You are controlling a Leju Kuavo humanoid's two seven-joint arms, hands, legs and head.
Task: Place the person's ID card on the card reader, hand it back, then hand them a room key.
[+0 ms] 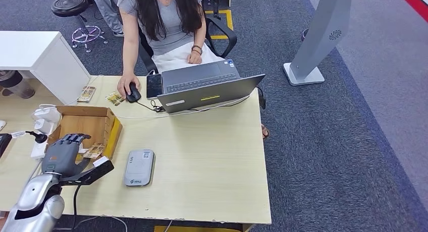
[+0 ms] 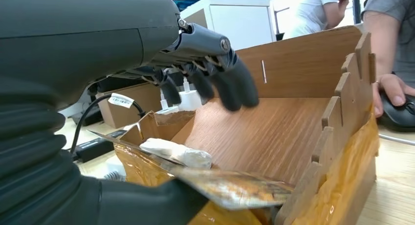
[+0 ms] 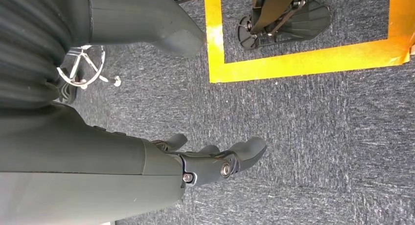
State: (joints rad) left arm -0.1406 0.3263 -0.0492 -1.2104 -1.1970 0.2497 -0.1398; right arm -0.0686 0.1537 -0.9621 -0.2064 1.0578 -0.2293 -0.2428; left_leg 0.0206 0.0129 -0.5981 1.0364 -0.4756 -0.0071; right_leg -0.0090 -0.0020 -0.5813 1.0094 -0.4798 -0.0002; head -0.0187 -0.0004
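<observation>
My left hand point(image 1: 64, 152) hovers over the near end of an open cardboard box point(image 1: 112, 133). A patterned card point(image 1: 94, 151) lies at the box's near corner. In the left wrist view this card point(image 2: 235, 188) rests across my thumb point(image 2: 147, 205), while the dark fingers point(image 2: 230, 85) are curled well above it and do not touch it. The grey card reader point(image 1: 139, 167) lies flat on the table to the right of the box. My right hand point(image 3: 215, 161) hangs over the carpet with nothing in it, fingers loosely apart.
A seated person has one hand on a mouse point(image 1: 132, 94) beside a phone point(image 1: 154, 85) and an open laptop point(image 1: 209, 88). Two small cards point(image 1: 115, 98) point(image 1: 87, 94) lie near the table's far edge. White chargers point(image 1: 44, 118) and cables sit left of the box.
</observation>
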